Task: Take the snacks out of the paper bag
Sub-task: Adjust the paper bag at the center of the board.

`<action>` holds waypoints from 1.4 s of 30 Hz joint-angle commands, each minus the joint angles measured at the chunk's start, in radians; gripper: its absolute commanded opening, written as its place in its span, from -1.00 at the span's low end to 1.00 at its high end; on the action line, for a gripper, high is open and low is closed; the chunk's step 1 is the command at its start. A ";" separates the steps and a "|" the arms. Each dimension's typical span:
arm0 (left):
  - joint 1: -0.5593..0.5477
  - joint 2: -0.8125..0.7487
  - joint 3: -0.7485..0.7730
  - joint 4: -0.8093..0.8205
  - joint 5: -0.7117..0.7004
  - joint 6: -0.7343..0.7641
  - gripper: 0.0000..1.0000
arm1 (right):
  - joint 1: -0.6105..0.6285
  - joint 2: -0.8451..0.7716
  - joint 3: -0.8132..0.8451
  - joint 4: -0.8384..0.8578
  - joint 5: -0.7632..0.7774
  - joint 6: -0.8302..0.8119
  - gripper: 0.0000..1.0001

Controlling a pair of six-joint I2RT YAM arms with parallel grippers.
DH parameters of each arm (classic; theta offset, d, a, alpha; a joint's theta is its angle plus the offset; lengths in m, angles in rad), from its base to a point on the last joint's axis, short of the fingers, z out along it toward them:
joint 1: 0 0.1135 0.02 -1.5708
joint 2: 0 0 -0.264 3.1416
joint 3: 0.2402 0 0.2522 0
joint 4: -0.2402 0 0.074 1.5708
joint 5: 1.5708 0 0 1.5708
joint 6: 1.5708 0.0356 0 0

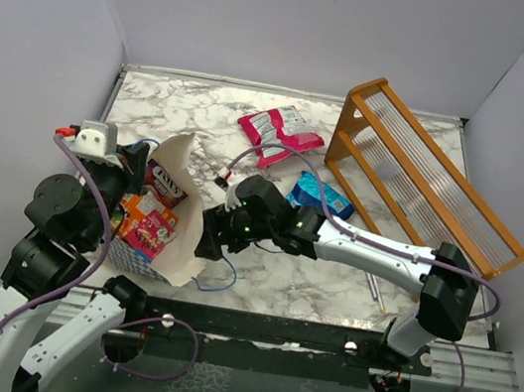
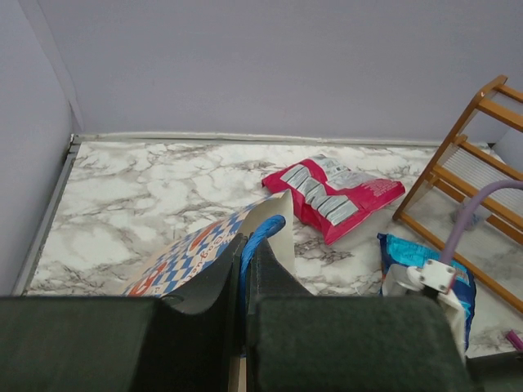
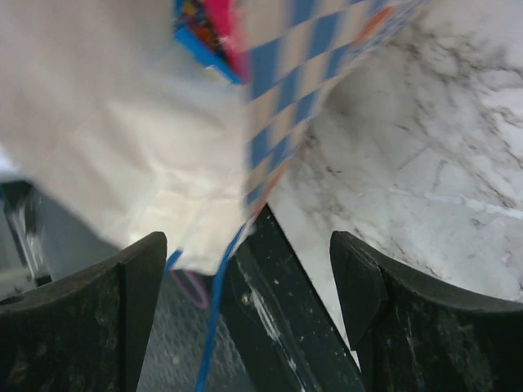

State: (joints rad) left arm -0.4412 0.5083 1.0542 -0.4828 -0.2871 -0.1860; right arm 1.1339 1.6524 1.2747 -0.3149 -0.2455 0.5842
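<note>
While the left pincer [image 2: 245,253] clamps its blue handle, the paper bag [image 1: 188,219] tilts, mouth toward the right pincer [image 1: 208,239], jaws apart just beside it; snacks [image 1: 149,222] inside, partly hidden by its wall.

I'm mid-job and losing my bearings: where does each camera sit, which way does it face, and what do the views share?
Top external: above and behind the bases, looking down on the marble table; both arms show.
Left wrist: on the left gripper, facing the back wall; shut fingers pinch the paper bag.
Right wrist: on the right gripper, facing the bag's checkered wall; open fingers show.
Shared: top and left wrist both show the pink packet and orange rack.
</note>
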 commanded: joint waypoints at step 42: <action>-0.005 -0.011 0.033 0.104 0.374 0.053 -1.00 | -0.077 -0.183 -0.177 0.017 0.302 -0.078 0.48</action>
State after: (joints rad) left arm -0.4408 0.5220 1.0878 -0.3527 -0.0441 -0.0120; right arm 1.0538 1.6291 1.1843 -0.2665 0.0727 0.6315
